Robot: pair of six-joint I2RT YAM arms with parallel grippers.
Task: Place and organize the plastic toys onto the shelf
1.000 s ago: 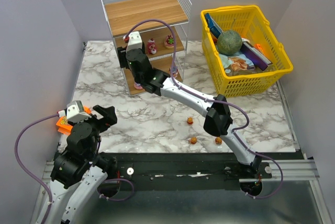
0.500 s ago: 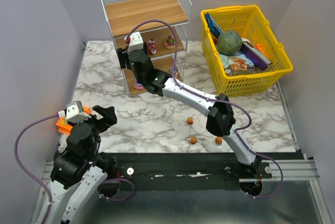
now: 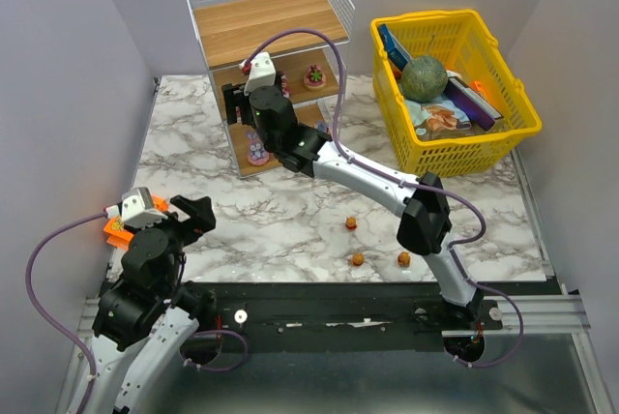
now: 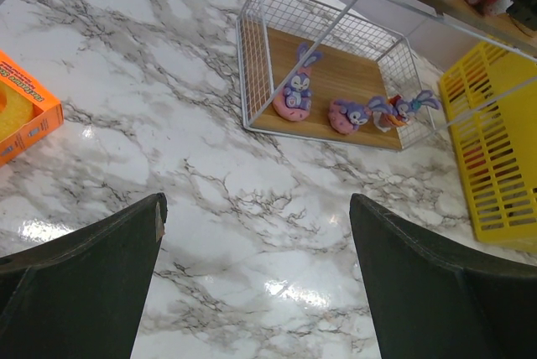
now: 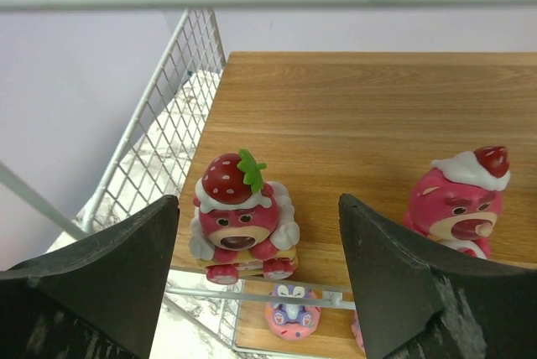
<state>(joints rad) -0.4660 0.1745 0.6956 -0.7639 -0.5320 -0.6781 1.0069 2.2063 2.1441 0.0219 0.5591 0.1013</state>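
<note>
While stretched into the shelf [image 3: 271,13], the right gripper [image 5: 258,208] gapes wide

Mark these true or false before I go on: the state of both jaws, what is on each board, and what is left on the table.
1. The right gripper has its jaws open, either side of a strawberry-capped bear standing on the middle board. True.
2. The bottom board holds no toys. False: three purple figurines are on it.
3. Three orange toys lie on the table near the right arm's base. True.
4. The left gripper holds a toy. False: its jaws are open with nothing between them.
5. The green ball sits on the top board. False: it is in the yellow basket.
</note>
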